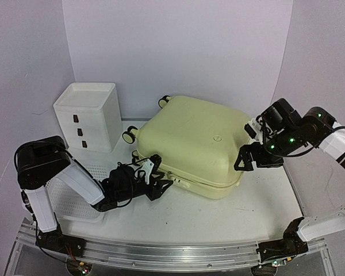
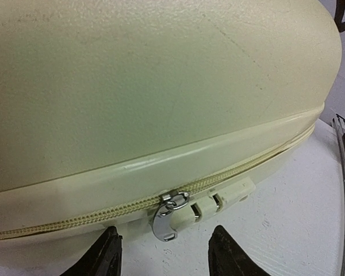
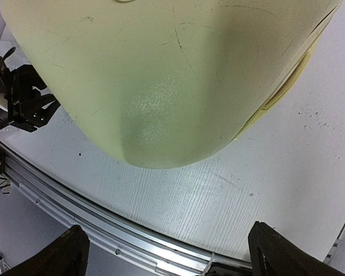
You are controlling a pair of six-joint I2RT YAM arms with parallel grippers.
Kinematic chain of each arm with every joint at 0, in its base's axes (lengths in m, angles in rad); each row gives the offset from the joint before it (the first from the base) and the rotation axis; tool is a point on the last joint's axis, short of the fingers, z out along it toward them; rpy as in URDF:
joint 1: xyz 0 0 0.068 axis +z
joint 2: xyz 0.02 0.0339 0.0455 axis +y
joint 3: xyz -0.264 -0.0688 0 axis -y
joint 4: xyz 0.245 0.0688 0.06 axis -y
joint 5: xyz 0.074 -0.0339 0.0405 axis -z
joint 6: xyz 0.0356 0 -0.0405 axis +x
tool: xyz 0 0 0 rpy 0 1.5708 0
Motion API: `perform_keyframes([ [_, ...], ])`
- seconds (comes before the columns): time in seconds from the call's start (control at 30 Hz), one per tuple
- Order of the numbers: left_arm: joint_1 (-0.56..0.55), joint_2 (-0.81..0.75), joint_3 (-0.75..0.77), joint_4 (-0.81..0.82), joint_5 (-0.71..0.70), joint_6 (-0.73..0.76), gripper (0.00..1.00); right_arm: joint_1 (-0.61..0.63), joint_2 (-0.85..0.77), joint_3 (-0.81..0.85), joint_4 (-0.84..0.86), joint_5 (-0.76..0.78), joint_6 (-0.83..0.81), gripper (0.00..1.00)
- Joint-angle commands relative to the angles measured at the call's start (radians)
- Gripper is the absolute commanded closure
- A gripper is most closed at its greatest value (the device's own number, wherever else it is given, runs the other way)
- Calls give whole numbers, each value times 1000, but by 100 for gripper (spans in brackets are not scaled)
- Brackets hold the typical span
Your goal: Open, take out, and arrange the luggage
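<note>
The luggage (image 1: 195, 144), a pale yellow hard-shell case, lies flat on the white worktop (image 1: 241, 213), a little right of the middle. Its lid is down and the zip line (image 2: 75, 215) along the near side runs shut. Its black-and-yellow wheels (image 1: 129, 136) point toward the back left, close to a white drawer box (image 1: 86, 115) that stands in the back-left corner. The left arm (image 1: 75, 178) reaches low across a white perforated basket (image 1: 75, 201) to the case's near-left side. The left jaws stand partly apart, with nothing gripped between them. In the left wrist view their two dark fingers (image 2: 103, 256) frame the metal zip pull (image 2: 168, 221), which hangs from the slider just beside a pale lock block (image 2: 224, 195). The pull seems to sit slightly beyond the tips and free of them, though the angle makes this hard to judge. The right arm (image 1: 299, 135) bends in from the right, and the right jaws are spread wide and hold nothing. They hover just off the case's near-right corner, with the tips (image 3: 63, 256) at the bottom edges of the right wrist view. Beneath them show the rounded corner, bare worktop and the aluminium rail (image 1: 161, 250) at the near edge.
</note>
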Motion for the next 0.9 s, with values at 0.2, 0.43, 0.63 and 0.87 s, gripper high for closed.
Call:
perform_keyframes([
  [0.2,5,39,49,156,32,-15,58,5,-22,-14,39,1,11,2],
  [0.43,5,41,57,172,50,-38,70,4,-20,-10,50,-8,11,2],
  [0.63,5,35,54,192,65,-70,78,4,-15,-13,58,-16,14,2],
  [0.87,5,35,61,198,62,-76,85,4,-20,-20,62,-17,14,2],
])
